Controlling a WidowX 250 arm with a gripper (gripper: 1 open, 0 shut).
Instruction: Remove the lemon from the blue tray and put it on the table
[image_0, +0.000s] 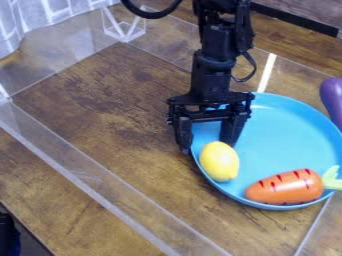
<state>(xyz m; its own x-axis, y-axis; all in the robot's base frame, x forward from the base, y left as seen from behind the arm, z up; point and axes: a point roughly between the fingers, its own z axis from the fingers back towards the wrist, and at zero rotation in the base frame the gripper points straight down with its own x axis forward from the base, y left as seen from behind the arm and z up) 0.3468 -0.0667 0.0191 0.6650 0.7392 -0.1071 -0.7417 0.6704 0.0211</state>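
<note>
1. Yellow and smooth, the lemon (218, 161) lies in the lower left part of the blue tray (287, 135), right of centre and below the middle of the frame.
2. Light blue and round, the blue tray fills much of the right side of the frame, its raised rim curving around the lemon's left side.
3. My gripper (211, 145) is just above the lemon in the frame, over the tray's left edge. I have its fingers spread apart, one toward the left and one toward the right, with nothing pinched between them. Whether a fingertip brushes the lemon or the tray, I cannot tell.
4. My black arm rises from the gripper to the top of the frame, right of centre, and a dark cable loops off toward the upper left.
5. Orange with dark marks, the carrot (283, 188) lies in the tray at the lower right of the frame, to the right of the lemon and apart from it. Its pale green top points to the right edge of the frame.
6. Purple and glossy, a rounded object (331, 104) sits at the right edge, above the carrot, partly cut off by the frame.
7. Dark brown wood makes the table (100, 100), stretching across the left and middle of the frame.
8. Clear acrylic walls (120, 190) border the wood, one running diagonally from the left edge to the bottom.
</note>
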